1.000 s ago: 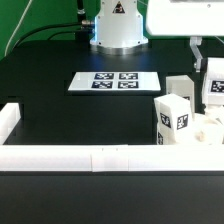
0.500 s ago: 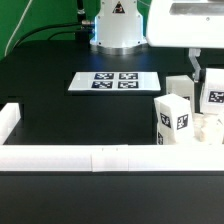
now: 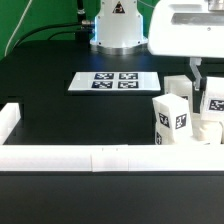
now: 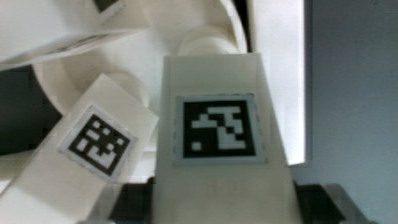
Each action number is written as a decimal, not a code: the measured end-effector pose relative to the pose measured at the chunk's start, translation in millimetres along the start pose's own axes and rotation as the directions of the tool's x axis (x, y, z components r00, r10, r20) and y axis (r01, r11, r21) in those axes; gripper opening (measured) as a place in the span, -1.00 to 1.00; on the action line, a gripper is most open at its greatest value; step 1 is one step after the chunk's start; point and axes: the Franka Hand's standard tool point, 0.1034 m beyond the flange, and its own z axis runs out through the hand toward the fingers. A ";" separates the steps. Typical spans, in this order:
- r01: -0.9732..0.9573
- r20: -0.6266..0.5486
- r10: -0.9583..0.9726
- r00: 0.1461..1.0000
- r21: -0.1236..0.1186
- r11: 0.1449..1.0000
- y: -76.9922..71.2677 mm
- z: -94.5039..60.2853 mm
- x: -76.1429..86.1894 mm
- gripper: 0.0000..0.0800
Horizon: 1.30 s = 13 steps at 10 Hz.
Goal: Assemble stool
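Note:
My gripper (image 3: 209, 84) is at the exterior view's right edge, shut on a white leg block (image 3: 214, 100) with a black-and-white tag, held upright. In the wrist view the same block (image 4: 221, 120) fills the middle, with my gripper (image 4: 226, 203) gripping its sides between dark fingers (image 4: 164, 198). A second leg block (image 3: 172, 118) stands upright in front, also showing in the wrist view (image 4: 98, 140). A third (image 3: 180, 89) stands just behind. Low white stool parts (image 3: 207, 131) lie under the held block; the round seat cannot be made out clearly.
The marker board (image 3: 115, 82) lies flat on the black table at centre. A long white rail (image 3: 100, 157) runs along the front and a short one (image 3: 8, 121) stands at the exterior view's left. The robot base (image 3: 118, 30) stands at the back.
My gripper has come down with the leg block in it. The other parts have shifted slightly toward the exterior view's left.

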 end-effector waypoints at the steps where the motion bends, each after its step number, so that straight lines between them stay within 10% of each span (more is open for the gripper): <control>1: 0.002 0.003 -0.002 1.000 -0.002 1.000 -0.3 2.4 -1.9 -0.16; 13: 0.008 -0.071 -0.008 0.997 0.007 1.000 -3.8 5.8 -6.5 -0.16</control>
